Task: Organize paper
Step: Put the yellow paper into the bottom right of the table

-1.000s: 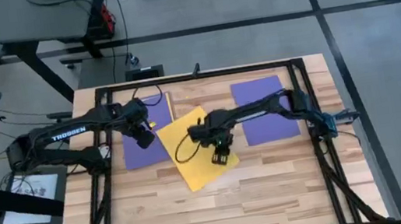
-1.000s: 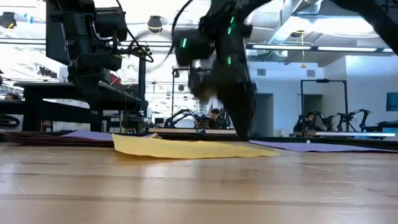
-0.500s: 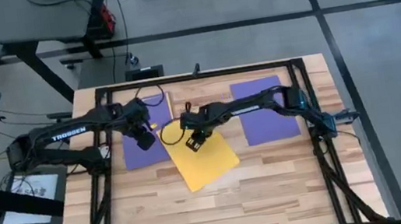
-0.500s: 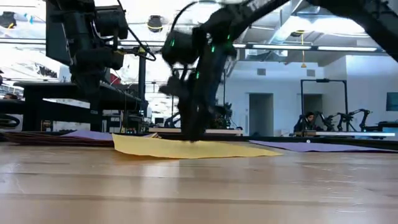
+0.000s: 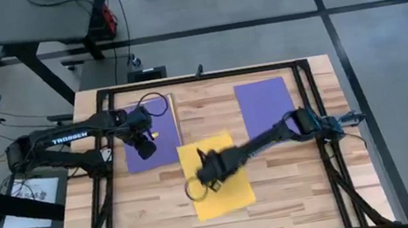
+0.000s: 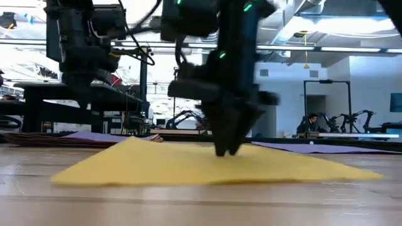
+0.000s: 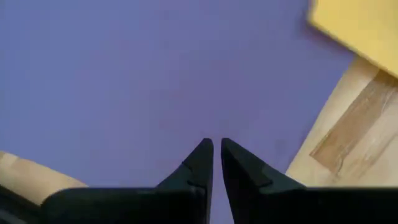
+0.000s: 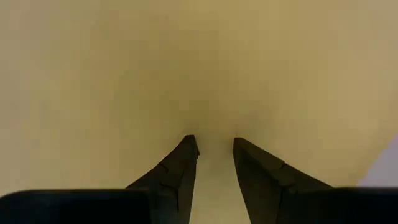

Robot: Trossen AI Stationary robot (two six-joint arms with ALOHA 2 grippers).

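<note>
yellow sheet (image 5: 214, 173) lies under the right gripper (image 5: 206, 172), whose dark fingers (image 8: 177, 167) stand a little apart with their tips pressed on the paper, holding nothing between them. compared with half a second ago, this gripper has come toward the near edge of the table (image 5: 281, 207), and the yellow sheet came with it: it now overlaps only the edge of the left purple sheet (image 5: 148, 130) and lies almost square to the table, in the near middle. i judge the dragging step is not yet finished. the left gripper (image 5: 145, 148) hovers above the left purple sheet with its fingers almost together, gripping nothing. the other purple sheet (image 5: 265, 108) lies well apart, on the right side.
</note>
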